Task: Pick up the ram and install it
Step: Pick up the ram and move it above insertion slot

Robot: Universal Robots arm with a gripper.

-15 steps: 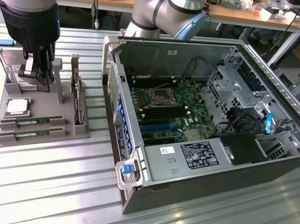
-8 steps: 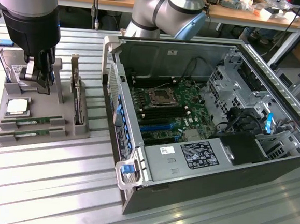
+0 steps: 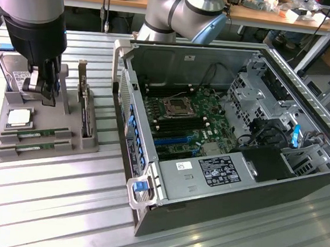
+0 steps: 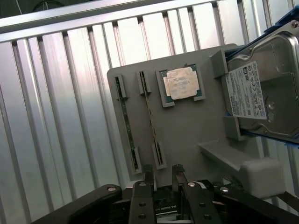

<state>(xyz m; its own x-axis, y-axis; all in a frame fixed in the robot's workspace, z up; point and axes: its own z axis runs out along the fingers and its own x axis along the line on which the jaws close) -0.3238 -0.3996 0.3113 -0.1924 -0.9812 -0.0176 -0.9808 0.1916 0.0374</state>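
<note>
Claw [image 3: 43,91] hangs partly open, nothing between its fingers, above the tray [image 3: 48,120]. The ram [image 3: 35,131] sits in its slot, a second stick [image 3: 37,145] alongside, CPU [image 3: 18,117] just beside.

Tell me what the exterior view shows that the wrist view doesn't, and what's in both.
Exterior view, not wrist view: the open computer case with its motherboard, and an expansion card standing in the grey tray. Wrist view, not exterior: the gap in the gripper, open with nothing in it, and a white block. Both: the grey tray, two ram sticks lying in their slots, the processor and the hard drive.
</note>
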